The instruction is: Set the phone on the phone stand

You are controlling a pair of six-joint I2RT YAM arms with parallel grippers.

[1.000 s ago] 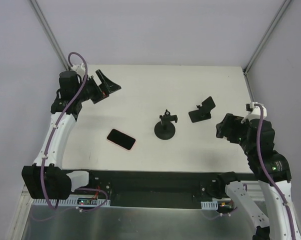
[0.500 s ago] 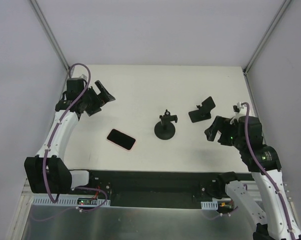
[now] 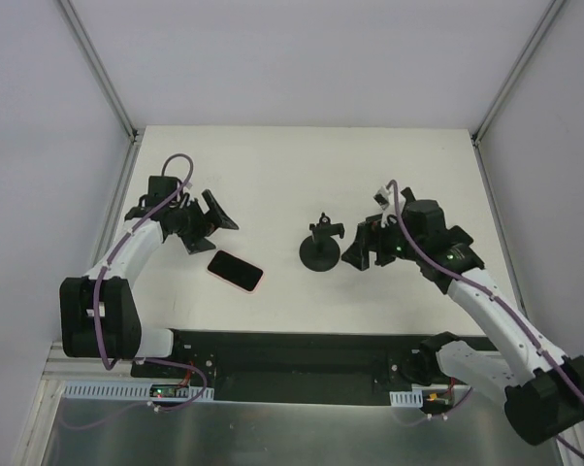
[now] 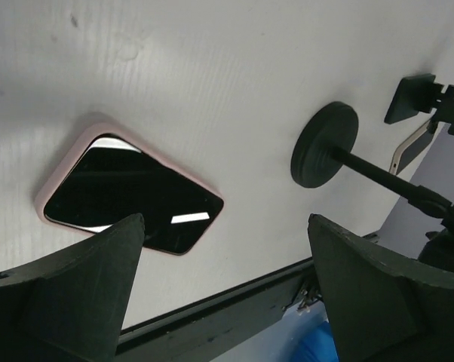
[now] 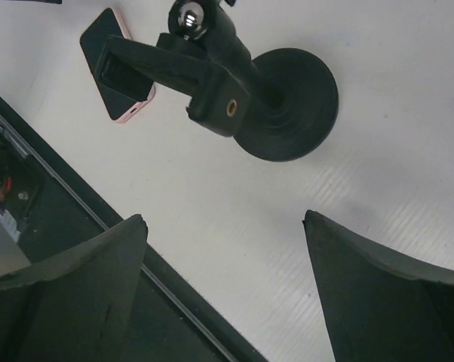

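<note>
Approach step. Pink-cased phone (image 3: 236,271) flat on bench (image 3: 273,165), screen up, left of phone stand (image 3: 323,249). Hovering just beside phone: left end effector (image 4: 224,241), jaws apart. Near stand: right end effector (image 5: 224,226), jaws apart. Next: descend, straddle phone edges, close.

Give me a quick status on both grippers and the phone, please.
Left gripper open, empty, near phone. Right gripper open, empty, beside phone stand. Phone flat on table, screen up, off the stand. Nothing between them.
</note>
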